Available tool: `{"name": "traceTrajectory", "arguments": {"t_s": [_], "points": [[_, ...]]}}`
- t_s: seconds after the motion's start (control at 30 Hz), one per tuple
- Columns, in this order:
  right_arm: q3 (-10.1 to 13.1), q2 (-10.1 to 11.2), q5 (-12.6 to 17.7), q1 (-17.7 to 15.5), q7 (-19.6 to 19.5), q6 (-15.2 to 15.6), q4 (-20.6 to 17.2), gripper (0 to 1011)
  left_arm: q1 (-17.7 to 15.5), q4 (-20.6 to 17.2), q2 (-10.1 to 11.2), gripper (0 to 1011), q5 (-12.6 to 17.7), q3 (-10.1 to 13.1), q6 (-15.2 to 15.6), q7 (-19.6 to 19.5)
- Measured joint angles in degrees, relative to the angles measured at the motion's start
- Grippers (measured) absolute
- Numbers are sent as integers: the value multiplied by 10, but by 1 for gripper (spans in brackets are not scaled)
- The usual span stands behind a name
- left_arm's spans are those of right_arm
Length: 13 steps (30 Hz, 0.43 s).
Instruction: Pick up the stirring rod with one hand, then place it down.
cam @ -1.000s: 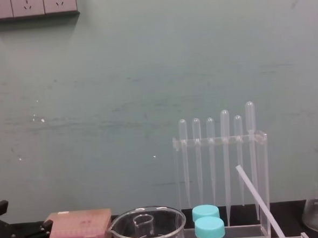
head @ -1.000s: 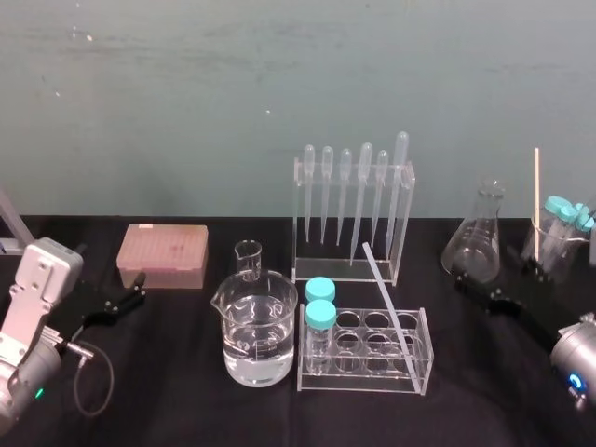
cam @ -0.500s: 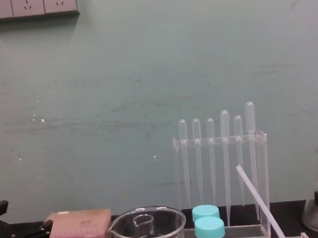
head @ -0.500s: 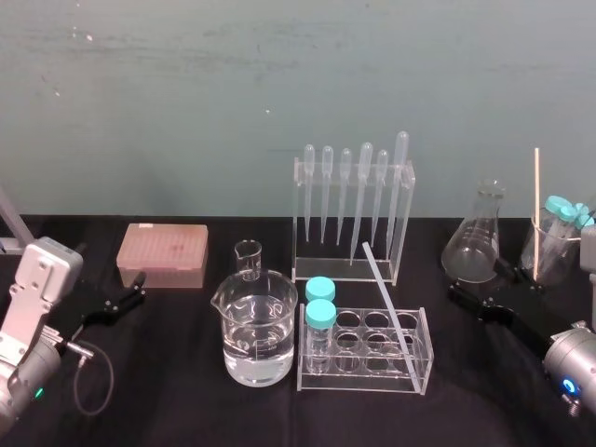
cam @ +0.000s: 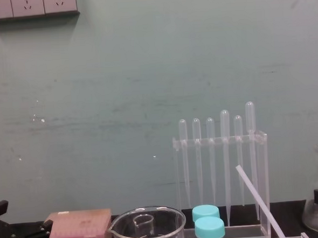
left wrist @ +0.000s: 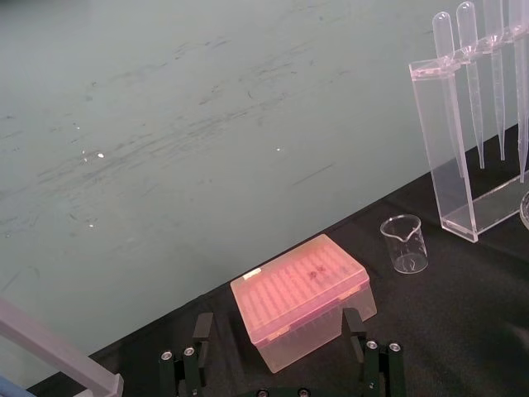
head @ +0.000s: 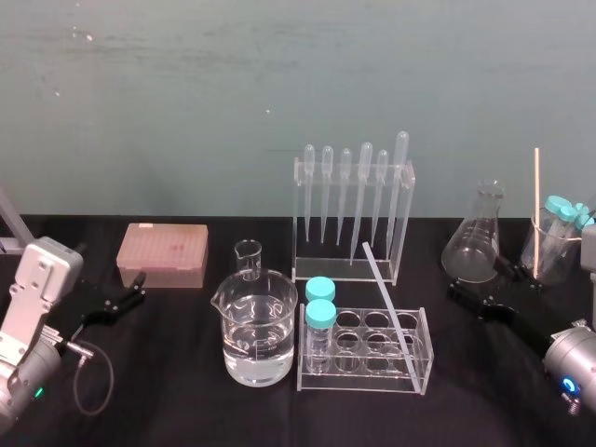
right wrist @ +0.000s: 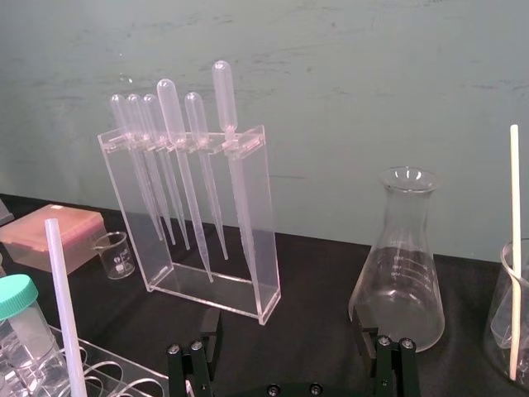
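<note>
The stirring rod [head: 386, 300] is a thin translucent-white rod leaning tilted in the clear test tube rack [head: 365, 372], its upper end pointing toward the pipette stand. The chest view shows the stirring rod [cam: 257, 199] beside the stand, and in the right wrist view the stirring rod [right wrist: 63, 306] is off to one side. My right gripper [head: 477, 277] hovers low by the conical flask [head: 475, 237], right of the rack and apart from the rod. Seen from its wrist, the right gripper [right wrist: 285, 347] is open with nothing in it. My left gripper [head: 140, 288] rests open at the far left.
A water-filled beaker [head: 259, 328] and a small beaker [head: 248, 256] stand left of the rack. A pipette stand [head: 352, 214] is behind it. A pink tip box [head: 163, 254] lies ahead of the left gripper [left wrist: 278, 331]. A beaker with a wooden stick [head: 536, 209] stands far right.
My right gripper has shifted a little to the left and lower beside the conical flask, then held still. The rod and the left arm have not moved.
</note>
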Motion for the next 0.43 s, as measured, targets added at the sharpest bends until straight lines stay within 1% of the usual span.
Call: {"name": "traceTrajectory", "arguments": {"t_s": [0.43], "points": [[0,1,0,0,0,-1,0,1003,0,0,0,1000,0,0,0,0]]}}
